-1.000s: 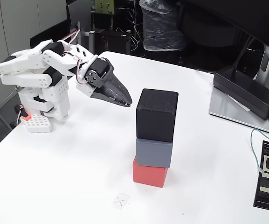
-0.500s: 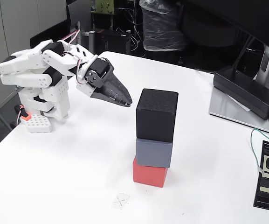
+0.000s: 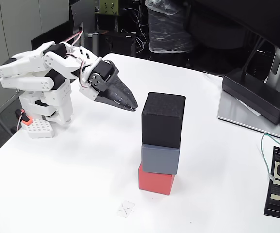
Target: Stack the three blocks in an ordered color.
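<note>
- My end effector [image 3: 131, 106] hangs above the white surface [image 3: 81, 165], its dark jaws brought together to a point, clenched on nothing.
- It aims down and to the right in the fixed view, toward the stack, with a clear gap between its tip and the nearest cube.
- The three blocks stand as one tower to the right of my tip and a little nearer the camera.
- The red block [image 3: 155, 181] is at the bottom, resting on the surface, below and to the right of my tip.
- The grey block [image 3: 160, 158] sits on the red one, also lower than my tip in the picture.
- The black block [image 3: 162, 119] tops the tower; its upper part is about level with my tip, just to the right of it, not touching.
- The black block looks larger than the two beneath and overhangs the grey one slightly.
- My white arm [image 3: 38, 73] folds back to the left of my end effector, over its base [image 3: 40, 127] at the surface's left edge.
- A small pencilled cross mark [image 3: 125, 209] lies on the surface below my tip, near the picture's bottom, left of the red block.
- Far to the right of my end effector, beyond the tower, lie a long black adapter [image 3: 256, 94] and a power strip [image 3: 278, 182] with a plug in it.
</note>
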